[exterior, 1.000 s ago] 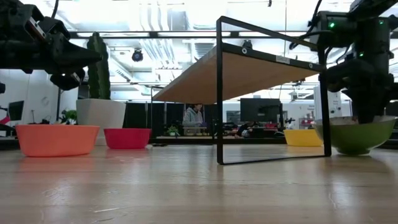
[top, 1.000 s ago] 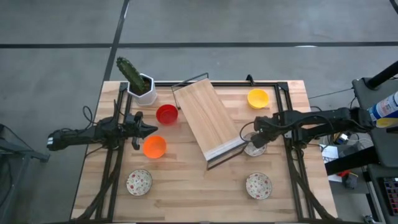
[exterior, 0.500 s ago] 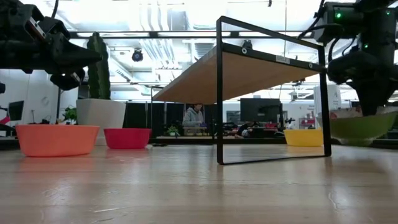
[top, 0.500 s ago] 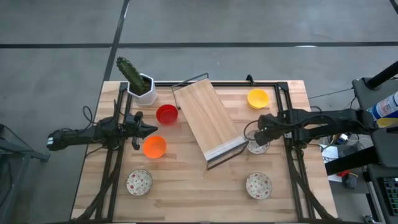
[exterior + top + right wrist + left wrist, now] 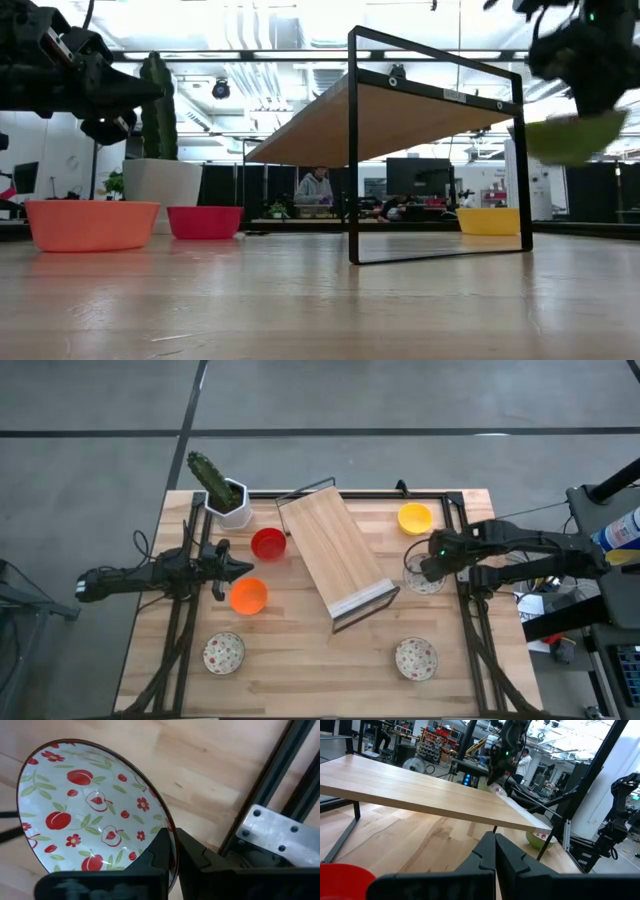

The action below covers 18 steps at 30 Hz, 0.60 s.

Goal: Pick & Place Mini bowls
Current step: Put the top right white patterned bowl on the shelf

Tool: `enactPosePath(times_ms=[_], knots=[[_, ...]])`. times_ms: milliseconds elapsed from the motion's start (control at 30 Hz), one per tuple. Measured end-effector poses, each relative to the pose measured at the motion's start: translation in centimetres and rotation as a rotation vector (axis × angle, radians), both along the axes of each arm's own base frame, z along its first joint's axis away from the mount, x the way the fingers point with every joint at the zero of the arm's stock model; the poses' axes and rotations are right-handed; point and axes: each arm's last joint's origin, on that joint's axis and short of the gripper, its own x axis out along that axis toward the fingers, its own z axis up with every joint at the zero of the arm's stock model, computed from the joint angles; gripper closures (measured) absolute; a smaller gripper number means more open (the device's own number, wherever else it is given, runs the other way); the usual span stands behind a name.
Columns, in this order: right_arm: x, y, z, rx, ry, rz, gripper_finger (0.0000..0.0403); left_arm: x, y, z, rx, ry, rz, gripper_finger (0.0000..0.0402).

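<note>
Wood shelf (image 5: 335,555) mid-counter is the landmark. High view: right gripper (image 5: 428,570) just right of the shelf, jaws pinching a speckled bowl's (image 5: 424,577) rim; left gripper (image 5: 240,567) waits left of the shelf, jaws closed on nothing. Yellow, red, orange and two speckled bowls sit on the counter around it. Low view: held bowl off the counter. Right wrist: rim between the jaws. Judged: early, nothing on the shelf yet.

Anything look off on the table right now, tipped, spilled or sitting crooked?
Nothing is spilled or broken. The wooden shelf sits skewed diagonally across the table. The right gripper holds a patterned bowl by its rim, clear of the table and tilted in the low view. The other bowls sit upright.
</note>
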Motion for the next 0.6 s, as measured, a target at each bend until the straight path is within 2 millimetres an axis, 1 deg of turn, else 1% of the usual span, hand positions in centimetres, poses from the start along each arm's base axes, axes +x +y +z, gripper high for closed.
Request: enactPosePath(times_ms=[233, 333, 433, 600], knots=[[0.1, -0.7, 5.0, -0.038, -0.164, -0.060, 0.0392, 0.0, 0.0, 0.0, 0.000, 0.000, 0.000, 0.0402], [0.7, -0.9, 6.7, -0.051, -0.235, -0.071, 0.0392, 0.0, 0.0, 0.0, 0.000, 0.000, 0.000, 0.0402], [1.9, -1.1, 8.1, -0.055, -0.278, -0.070, 0.0392, 0.0, 0.0, 0.0, 0.000, 0.000, 0.000, 0.0402], [5.2, -1.6, 9.8, -0.039, -0.289, -0.018, 0.0392, 0.0, 0.0, 0.0, 0.000, -0.001, 0.000, 0.0402]])
